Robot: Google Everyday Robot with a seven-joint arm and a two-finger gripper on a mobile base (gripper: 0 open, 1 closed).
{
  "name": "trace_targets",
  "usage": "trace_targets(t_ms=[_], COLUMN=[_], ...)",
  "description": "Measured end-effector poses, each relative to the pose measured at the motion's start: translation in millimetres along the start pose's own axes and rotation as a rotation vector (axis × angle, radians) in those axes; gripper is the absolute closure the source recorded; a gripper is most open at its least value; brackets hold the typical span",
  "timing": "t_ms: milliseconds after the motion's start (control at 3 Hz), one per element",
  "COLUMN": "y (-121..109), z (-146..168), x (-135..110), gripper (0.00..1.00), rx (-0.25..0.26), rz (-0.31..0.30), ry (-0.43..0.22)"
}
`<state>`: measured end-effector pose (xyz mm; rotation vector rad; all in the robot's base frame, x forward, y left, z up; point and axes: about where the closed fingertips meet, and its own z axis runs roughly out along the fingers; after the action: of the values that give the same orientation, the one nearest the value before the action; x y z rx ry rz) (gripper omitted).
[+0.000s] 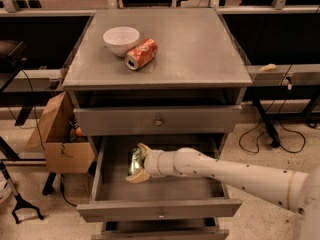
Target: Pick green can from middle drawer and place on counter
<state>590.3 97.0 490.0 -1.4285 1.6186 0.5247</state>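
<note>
The middle drawer is pulled open. My gripper reaches into it from the right, with its pale fingers above and below the green can. The gripper is shut on the can, holding it over the left-centre of the drawer floor. The can's dark green side and pale marks show between the fingers. My white arm crosses the drawer's right side. The grey counter lies above the closed top drawer.
A white bowl and an orange-red soda can on its side sit at the counter's back left. A cardboard box stands on the floor to the cabinet's left. Cables lie on the floor to the right.
</note>
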Motion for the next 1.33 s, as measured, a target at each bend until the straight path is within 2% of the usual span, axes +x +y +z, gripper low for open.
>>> trace_targets(t_ms=[333,667,1000,1333], y=[-20,-48,-83,-120], z=[-83,-166,-239,-289], x=[-26,-71,-142,-219], gripper=[1.00,1.00,1.00,1.00], rx=[0.032,0.080,0.157,0.242], rz=[-0.044,-0.097,-0.166,-0.227], ry=[0.068,0.126,0.156,0.194])
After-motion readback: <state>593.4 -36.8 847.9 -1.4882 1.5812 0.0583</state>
